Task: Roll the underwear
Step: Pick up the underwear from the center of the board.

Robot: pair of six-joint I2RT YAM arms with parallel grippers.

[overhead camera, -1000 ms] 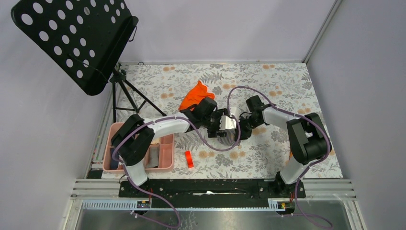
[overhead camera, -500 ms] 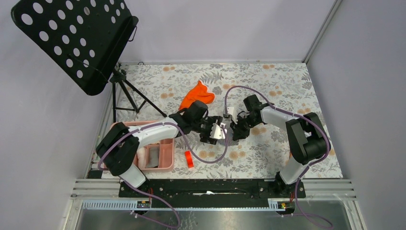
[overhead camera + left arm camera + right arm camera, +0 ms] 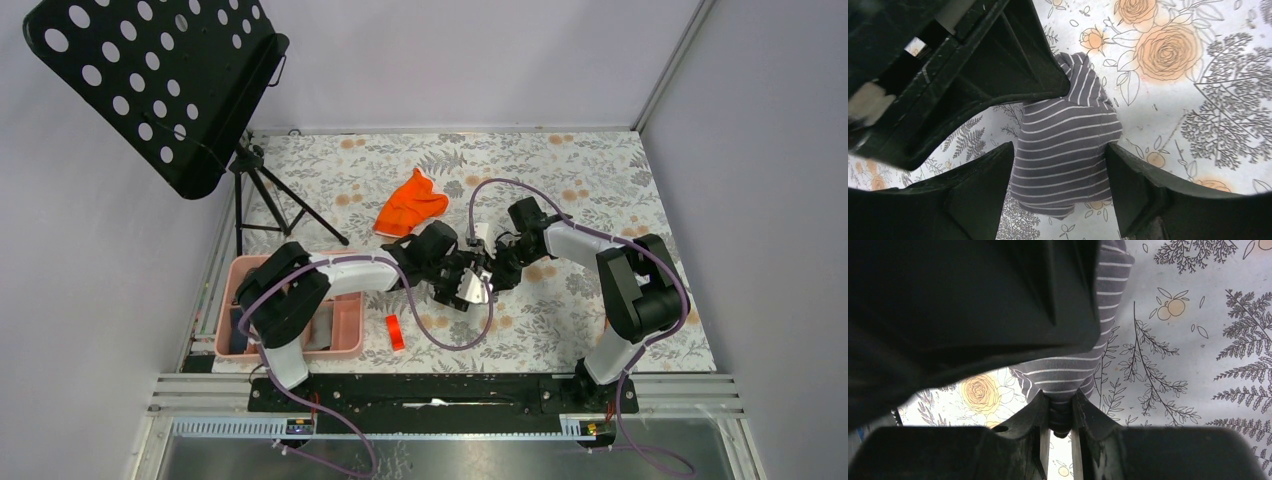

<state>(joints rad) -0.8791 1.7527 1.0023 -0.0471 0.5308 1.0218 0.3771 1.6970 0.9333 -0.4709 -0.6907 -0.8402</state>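
Observation:
The grey striped underwear [image 3: 476, 288] hangs bunched between my two grippers at the table's middle. In the left wrist view the underwear [image 3: 1063, 145] fills the gap between the fingers of my left gripper [image 3: 1060, 170], which press on both of its sides. My left gripper [image 3: 462, 280] also shows from above. My right gripper [image 3: 1060, 415] is shut on a narrow end of the striped cloth [image 3: 1068, 375]; from above it [image 3: 493, 272] sits just right of the left gripper. The bright orange underwear [image 3: 410, 208] lies loose farther back.
A pink tray [image 3: 348, 348] holding dark garments sits at the near left under the left arm. A small red block [image 3: 394, 331] lies beside the tray. A black perforated stand [image 3: 150, 80] on a tripod [image 3: 262, 205] occupies the far left corner.
My left gripper has shifted slightly nearer, and the left arm's elbow has swung. The grey striped cloth shows smaller and more bunched. The right gripper has barely moved.

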